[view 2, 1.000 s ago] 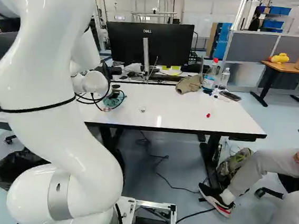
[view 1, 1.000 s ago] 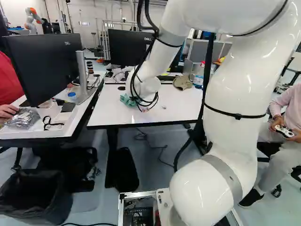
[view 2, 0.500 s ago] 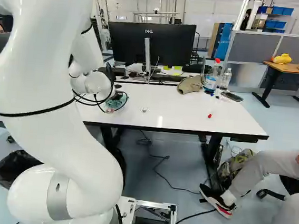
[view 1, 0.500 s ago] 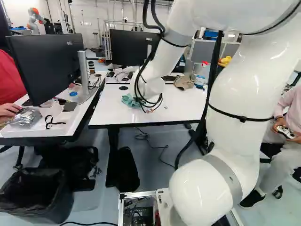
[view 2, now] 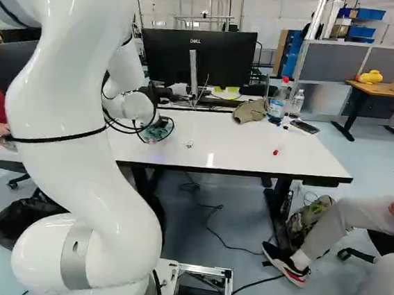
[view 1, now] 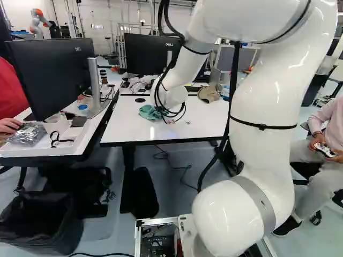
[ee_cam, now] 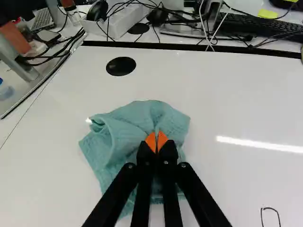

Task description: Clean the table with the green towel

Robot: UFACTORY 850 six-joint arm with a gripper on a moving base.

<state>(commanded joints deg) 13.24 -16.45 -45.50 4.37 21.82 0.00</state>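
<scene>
In the right base view my gripper [view 2: 160, 124] is low over the white table [view 2: 252, 153], partly hidden by cables. The wrist view shows the gripper [ee_cam: 156, 143] with its orange tips together on the bunched green towel [ee_cam: 137, 123], a fold pinched between them. The towel lies crumpled on the tabletop, spreading around and under the fingers. From the left base view, the towel [view 1: 149, 112] shows beside my wrist. A small looped dark mark [ee_cam: 271, 209] is on the table, apart from the towel. A small red thing [view 2: 275, 152] sits farther right.
A black disc [ee_cam: 120, 66] is set in the tabletop beyond the towel. Along the far side are a monitor [view 2: 197, 55], a beige cap [view 2: 249, 111], bottles [view 2: 278, 103] and a dark flat object [view 2: 304, 126]. Another desk [view 1: 80, 144] adjoins at the left. Another robot [view 1: 38, 22] stands far back.
My wrist and the towel have shifted slightly rightward and away across the table together. More of the towel shows beside the wrist in the left base view. The grip has stayed shut.
</scene>
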